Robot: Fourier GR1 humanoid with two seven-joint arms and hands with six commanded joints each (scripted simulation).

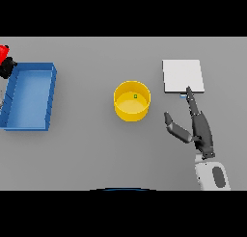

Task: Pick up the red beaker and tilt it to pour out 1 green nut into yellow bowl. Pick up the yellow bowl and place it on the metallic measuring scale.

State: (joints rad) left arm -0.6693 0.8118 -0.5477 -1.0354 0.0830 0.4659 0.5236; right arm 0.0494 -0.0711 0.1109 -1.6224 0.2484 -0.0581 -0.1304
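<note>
The yellow bowl (131, 101) stands near the table's middle with one small green nut (135, 96) inside it. To its right lies the metallic measuring scale (183, 76), a pale square plate. My right hand (200, 129) hovers right of the bowl and just below the scale, open, fingers straight and pointing up toward the scale's front edge, thumb spread toward the bowl. It touches neither. At the far left edge the red beaker (4, 53) shows only partly, with my dark left hand (6, 67) just below it; whether that hand holds it is unclear.
A blue open tray (30, 96) sits at the left side of the table, next to the left hand and the beaker. Bare grey table lies between the tray and the bowl.
</note>
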